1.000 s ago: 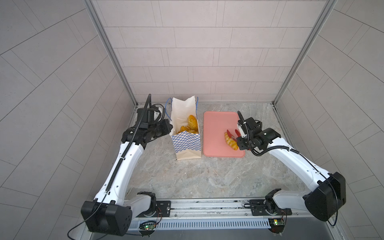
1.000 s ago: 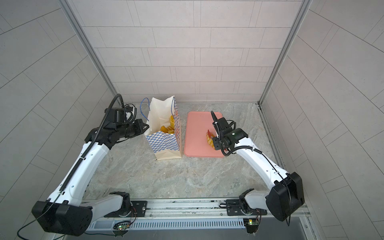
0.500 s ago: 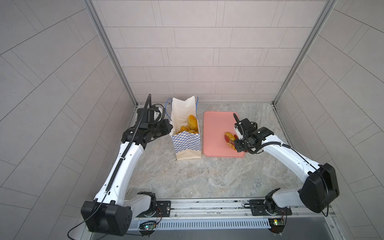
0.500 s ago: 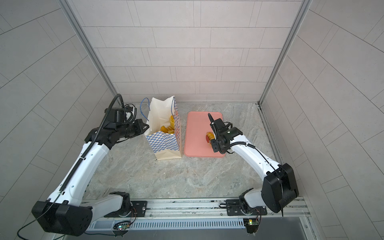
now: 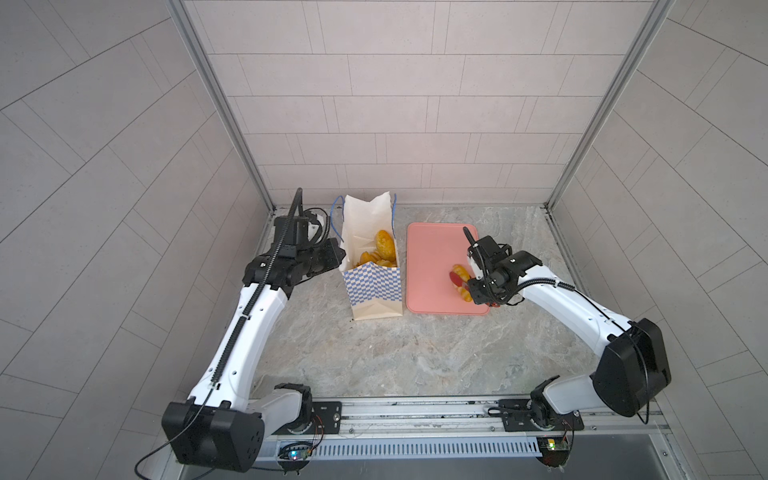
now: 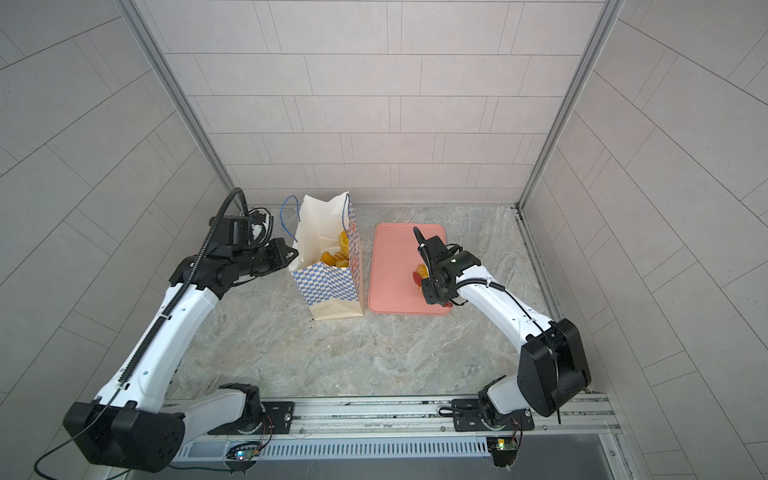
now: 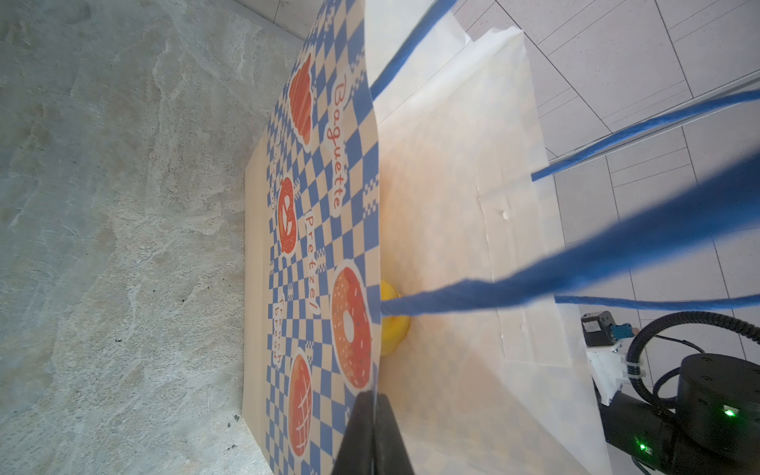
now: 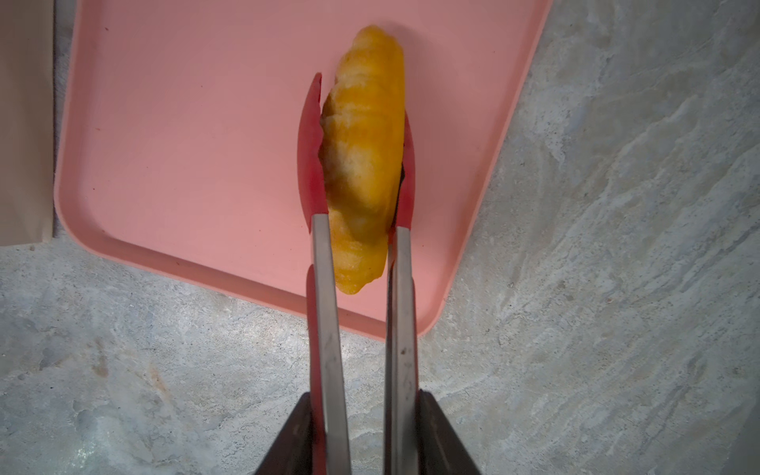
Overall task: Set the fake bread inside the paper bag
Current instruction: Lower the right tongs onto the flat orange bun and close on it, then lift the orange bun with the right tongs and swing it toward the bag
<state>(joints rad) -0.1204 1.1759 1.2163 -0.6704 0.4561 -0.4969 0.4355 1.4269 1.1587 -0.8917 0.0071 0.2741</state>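
The paper bag [image 5: 376, 286] [image 6: 328, 286] stands upright and open on the marble floor, with several pieces of fake bread [image 5: 384, 245] [image 6: 343, 243] inside. My left gripper [image 5: 338, 255] [image 7: 374, 397] is shut on the bag's near rim [image 7: 376, 246], and a yellow piece [image 7: 390, 325] shows just inside. My right gripper [image 5: 471, 284] [image 8: 364, 395] is shut on red tongs [image 8: 325, 288]. The tongs pinch one long golden piece of fake bread [image 8: 364, 156] [image 5: 460, 269] [image 6: 422, 270] over the pink tray [image 8: 185, 123].
The flat pink tray [image 5: 428, 249] [image 6: 392, 257] lies just right of the bag, close to its side. Blue cord handles [image 7: 575, 263] stretch across the left wrist view. Tiled walls close in the back and both sides.
The tongs have squeezed narrower onto the bread piece. My right wrist has shifted slightly left along the tray. The left arm and the bag have not moved.
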